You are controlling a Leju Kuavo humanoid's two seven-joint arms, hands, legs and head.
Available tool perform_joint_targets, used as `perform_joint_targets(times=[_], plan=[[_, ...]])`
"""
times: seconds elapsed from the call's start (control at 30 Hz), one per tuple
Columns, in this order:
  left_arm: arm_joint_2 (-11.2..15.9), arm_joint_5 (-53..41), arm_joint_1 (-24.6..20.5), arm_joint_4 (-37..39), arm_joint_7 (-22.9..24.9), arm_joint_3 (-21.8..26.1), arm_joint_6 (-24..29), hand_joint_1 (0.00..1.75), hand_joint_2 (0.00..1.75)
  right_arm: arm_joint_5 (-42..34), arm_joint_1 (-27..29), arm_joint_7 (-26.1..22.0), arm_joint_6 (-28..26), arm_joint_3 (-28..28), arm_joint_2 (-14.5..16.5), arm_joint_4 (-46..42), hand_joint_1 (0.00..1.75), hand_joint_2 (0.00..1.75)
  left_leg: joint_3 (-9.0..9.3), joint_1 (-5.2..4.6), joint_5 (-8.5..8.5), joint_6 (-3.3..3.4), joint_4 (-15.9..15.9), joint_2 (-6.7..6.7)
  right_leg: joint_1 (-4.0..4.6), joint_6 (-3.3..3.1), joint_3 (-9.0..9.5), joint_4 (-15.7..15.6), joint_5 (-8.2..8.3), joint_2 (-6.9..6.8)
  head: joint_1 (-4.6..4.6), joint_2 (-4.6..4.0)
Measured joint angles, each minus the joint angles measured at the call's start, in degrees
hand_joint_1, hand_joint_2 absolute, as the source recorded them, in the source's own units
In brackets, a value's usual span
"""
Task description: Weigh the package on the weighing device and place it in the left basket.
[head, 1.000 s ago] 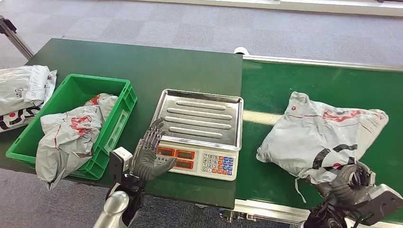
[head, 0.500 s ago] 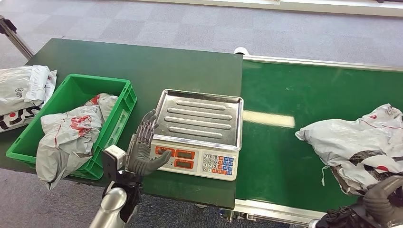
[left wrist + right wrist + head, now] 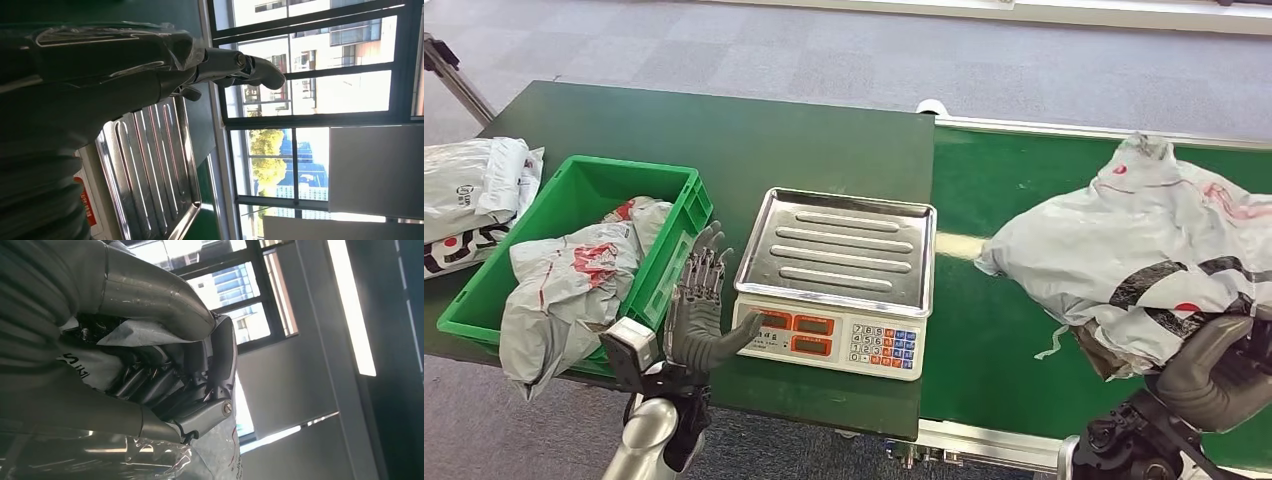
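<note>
The right hand [image 3: 1219,375] grips the grey plastic mailer package [image 3: 1139,250], lifted above the green conveyor belt [image 3: 1004,330] to the right of the weighing scale [image 3: 834,280]. The scale's steel pan [image 3: 839,250] lies bare. The left hand [image 3: 699,310] is released, fingers spread, between the scale and the green basket [image 3: 679,215] on the counter [image 3: 724,130]. Another grey mailer [image 3: 574,275] lies in that basket.
</note>
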Motion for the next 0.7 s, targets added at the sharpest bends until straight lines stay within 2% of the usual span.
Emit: perform_joint_targets(times=[0.47, 0.57, 0.7], plan=[[0.00, -0.08, 0.10, -0.43, -0.17, 0.73, 0.34, 0.00, 1.75, -0.08, -0.37, -0.05, 0.51, 1.85, -0.02, -1.43, 1.75, 1.75, 0.00, 0.00, 0.00, 0.00, 0.00, -0.01, 0.00, 0.00, 0.01, 0.00, 0.00, -0.01, 0.00, 0.00], [-0.01, -0.42, 0.07, -0.67, -0.56, 0.77, 0.78, 0.00, 1.75, 1.03, -0.73, -0.06, 5.03, 2.36, 0.01, -1.90, 1.75, 1.75, 0.00, 0.00, 0.00, 0.00, 0.00, 0.00, 0.00, 0.00, 0.01, 0.00, 0.00, 0.00, 0.00, 0.00], [-0.02, -0.07, -0.24, -1.56, -0.80, 0.79, 0.79, 0.00, 1.75, 2.78, -2.94, 0.38, 15.24, 6.48, -0.13, -2.14, 1.75, 1.75, 0.02, 0.00, 0.01, -0.01, 0.00, 0.01, 0.00, 0.00, 0.02, 0.01, 0.01, 0.01, 0.00, 0.00]])
